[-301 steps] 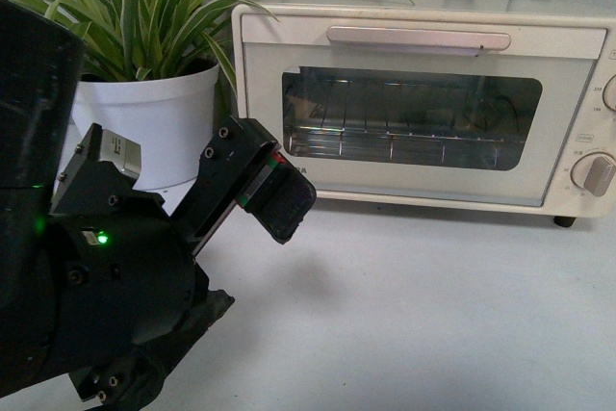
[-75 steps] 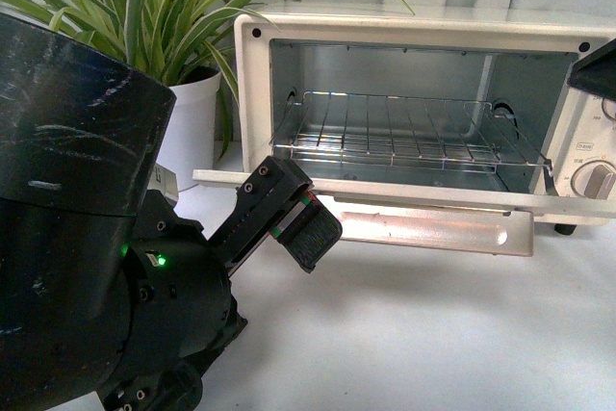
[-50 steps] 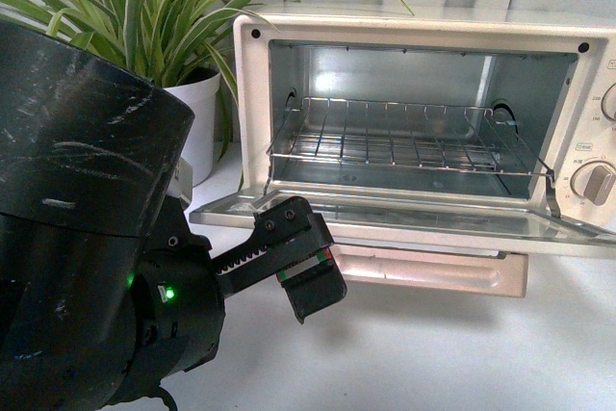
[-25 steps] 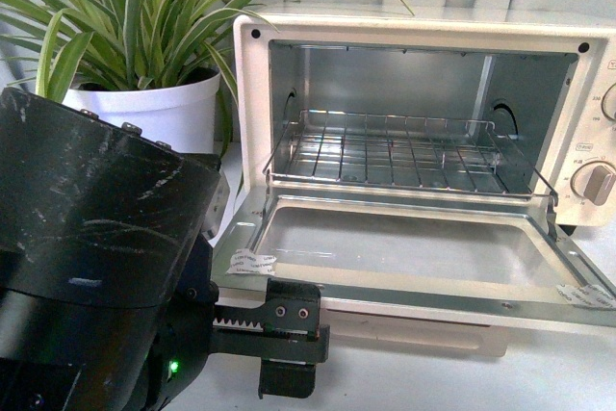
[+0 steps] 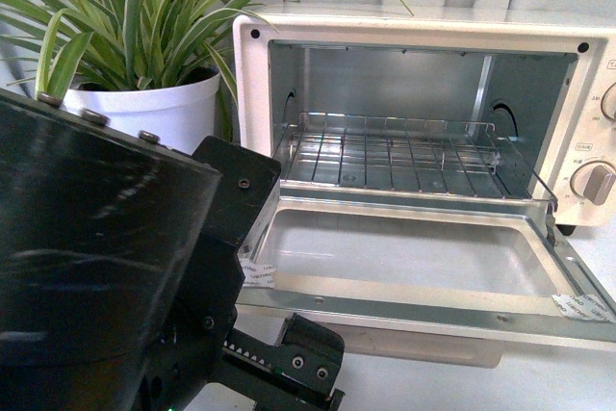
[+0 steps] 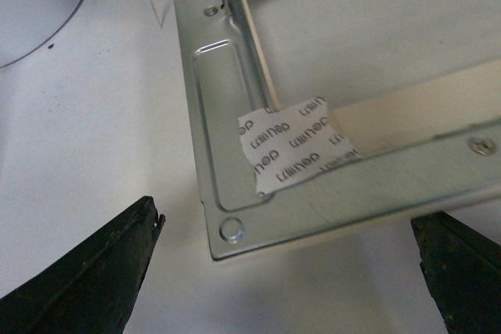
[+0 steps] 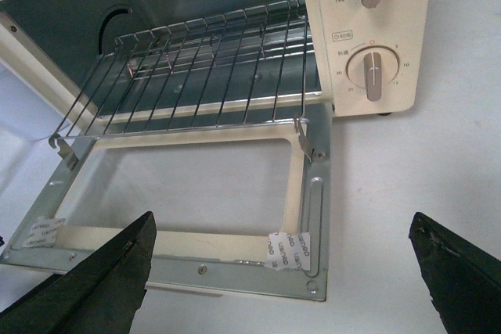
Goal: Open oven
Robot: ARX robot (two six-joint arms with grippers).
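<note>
The cream-white oven (image 5: 252, 93) stands at the back with its glass door (image 5: 414, 310) folded down flat and the wire rack (image 5: 404, 156) exposed inside. My left gripper (image 6: 286, 271) is open and empty. It hovers over the door's front left corner (image 6: 227, 228), which carries a white sticker (image 6: 293, 146). My left arm (image 5: 96, 276) fills the lower left of the front view. My right gripper (image 7: 282, 279) is open and empty, facing the door's front right corner (image 7: 309, 283). The grey knobs (image 7: 374, 76) show on the oven's right panel.
A spider plant in a white pot (image 5: 154, 108) stands just left of the oven, close to my left arm. The white tabletop (image 7: 407, 185) lies in front of and to the right of the open door.
The door has swung down from closed to lying flat open. My left arm has lowered and come nearer the camera; its gripper has dropped below the door's front edge.
</note>
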